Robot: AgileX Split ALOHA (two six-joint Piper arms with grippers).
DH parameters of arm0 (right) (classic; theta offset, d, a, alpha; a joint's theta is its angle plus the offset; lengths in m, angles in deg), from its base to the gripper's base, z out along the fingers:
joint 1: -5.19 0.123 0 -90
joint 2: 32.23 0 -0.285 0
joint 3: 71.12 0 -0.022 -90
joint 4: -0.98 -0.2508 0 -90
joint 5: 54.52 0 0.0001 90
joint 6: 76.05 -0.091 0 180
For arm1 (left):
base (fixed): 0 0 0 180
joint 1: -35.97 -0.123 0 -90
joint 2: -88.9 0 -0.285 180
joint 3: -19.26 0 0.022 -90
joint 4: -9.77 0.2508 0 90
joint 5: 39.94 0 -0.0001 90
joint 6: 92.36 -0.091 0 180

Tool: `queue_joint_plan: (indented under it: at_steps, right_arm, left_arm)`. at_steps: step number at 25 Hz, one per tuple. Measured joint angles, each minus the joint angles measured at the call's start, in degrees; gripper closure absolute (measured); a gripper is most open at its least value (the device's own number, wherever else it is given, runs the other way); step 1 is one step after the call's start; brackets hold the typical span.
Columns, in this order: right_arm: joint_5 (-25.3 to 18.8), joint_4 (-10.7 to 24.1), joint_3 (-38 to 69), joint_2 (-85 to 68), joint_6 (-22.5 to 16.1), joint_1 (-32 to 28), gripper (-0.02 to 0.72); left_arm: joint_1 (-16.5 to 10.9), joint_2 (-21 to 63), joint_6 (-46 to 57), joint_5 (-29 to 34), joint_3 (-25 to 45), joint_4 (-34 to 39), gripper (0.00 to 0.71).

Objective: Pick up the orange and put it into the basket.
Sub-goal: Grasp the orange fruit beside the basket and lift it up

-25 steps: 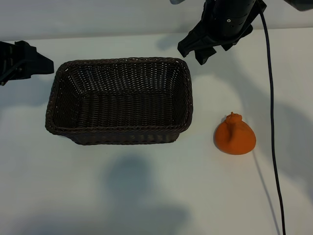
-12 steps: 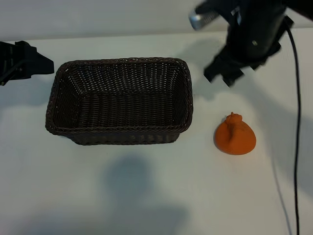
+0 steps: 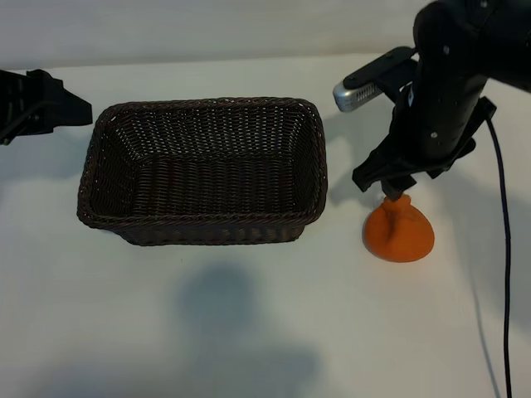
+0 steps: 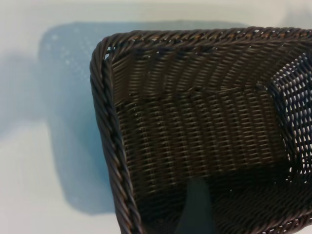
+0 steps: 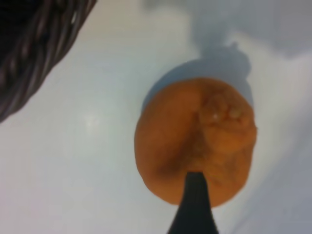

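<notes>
The orange (image 3: 399, 234) sits on the white bench (image 3: 249, 332), upright on its broad rounded base, with the knobby pinched top pointing up and a little toward the far side. It is a low dome, wider than tall, so its long axis lies flat along the bench. It is not lifted and stays outside the basket (image 3: 319, 166), near the right short wall but apart from it.

The right gripper (image 3: 390, 184) hangs directly over the orange and points down; its dark tips are just at the knobby top. In the right wrist view one dark finger (image 5: 194, 204) lies across the near side of the orange (image 5: 195, 139), and the jaws stand wide, not closed on it.

The basket is empty inside and its long side runs left to right. The left gripper (image 3: 41, 104) is parked at the far left edge, jaws wide, holding nothing
</notes>
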Motion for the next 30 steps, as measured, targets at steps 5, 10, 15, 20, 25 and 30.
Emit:
queue_joint_plan:
  at_steps: [5, 10, 15, 20, 25, 30]
  right_arm:
    - [3.71, -1.42, 2.72, 0.0, 0.13, 0.0, 0.159]
    - [6.06, -3.62, 3.63, 1.39, 1.03, 0.0, 0.159]
    - [6.82, -3.83, 3.92, 4.06, 1.03, 0.0, 0.159]
    - [8.15, -3.85, 4.18, 6.8, 1.33, 0.0, 0.159]
    - [8.73, -3.5, 4.23, 7.94, 0.67, 0.0, 0.209]
    - [8.9, -3.14, 4.23, 8.4, -0.68, 0.0, 0.447]
  left_arm:
    - [0.0, -0.4, 0.0, 0.0, 0.0, 0.0, 0.118]
    - [0.0, -0.4, 0.0, 0.0, 0.0, 0.0, 0.118]
    - [0.0, -0.4, 0.0, 0.0, 0.0, 0.0, 0.118]
    - [0.0, -0.4, 0.19, 0.05, 0.0, 0.0, 0.118]
    - [0.0, -0.4, 0.19, 0.17, 0.0, 0.0, 0.118]
    - [0.0, -0.4, 0.1, 0.21, 0.0, 0.0, 0.118]
